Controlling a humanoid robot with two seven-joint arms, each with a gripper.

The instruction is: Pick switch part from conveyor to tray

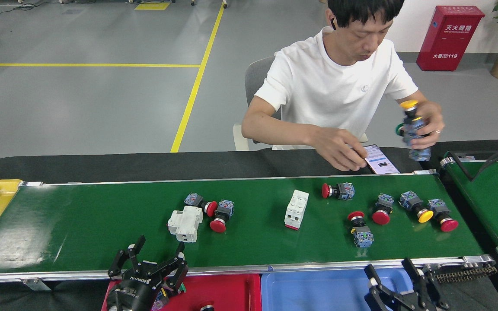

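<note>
The conveyor carries several switch parts: a white breaker near its middle, red push-buttons just beside that. At the conveyor's near rail the left gripper spreads wide, empty; the right gripper gapes over the blue tray

Both arms end in a matte black, multi-fingered tool, the left tool carrying small white lettering on its rounded housing, the right tool of the same design.
</note>
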